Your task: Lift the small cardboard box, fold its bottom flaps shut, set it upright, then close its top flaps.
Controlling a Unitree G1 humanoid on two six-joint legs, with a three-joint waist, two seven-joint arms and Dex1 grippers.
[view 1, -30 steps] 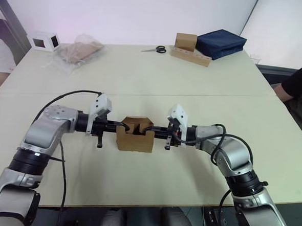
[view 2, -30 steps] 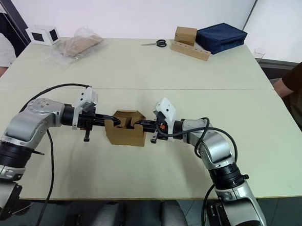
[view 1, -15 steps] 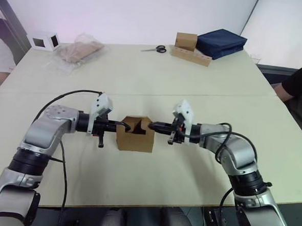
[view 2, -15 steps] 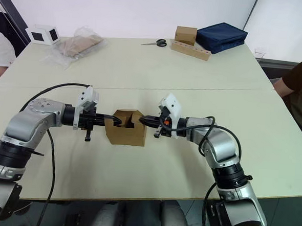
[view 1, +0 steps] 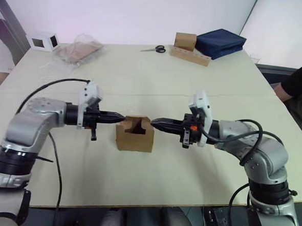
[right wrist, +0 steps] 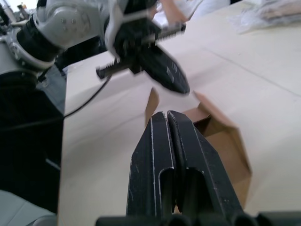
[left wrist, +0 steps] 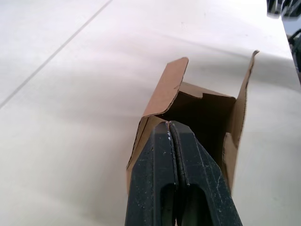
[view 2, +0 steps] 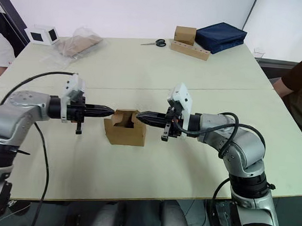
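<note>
The box (view 1: 135, 134) stands upright on the bench (view 1: 157, 88), near its front edge, between the two arms. Its top is open, with the top flaps (left wrist: 165, 88) standing up around the dark inside; one side flap rises at the left wall and another at the right.

The left pincer (view 1: 121, 119) points in from the left with its fingers pressed together, holding nothing. Its tip sits at the upper left edge of the box, and from the head views it is hard to say whether it touches the cardboard or stops just short.

The right pincer (view 1: 154, 124) points in from the right, fingers likewise pressed together and empty, its tip just beside the box's upper right edge.

At the far side of the bench lie scissors (view 1: 156, 49), a blockier brown box on a cardboard slab (view 1: 190, 55), a blue bag (view 1: 220, 43), a clear plastic bag (view 1: 77, 51) and a white cube (view 1: 42, 41).
</note>
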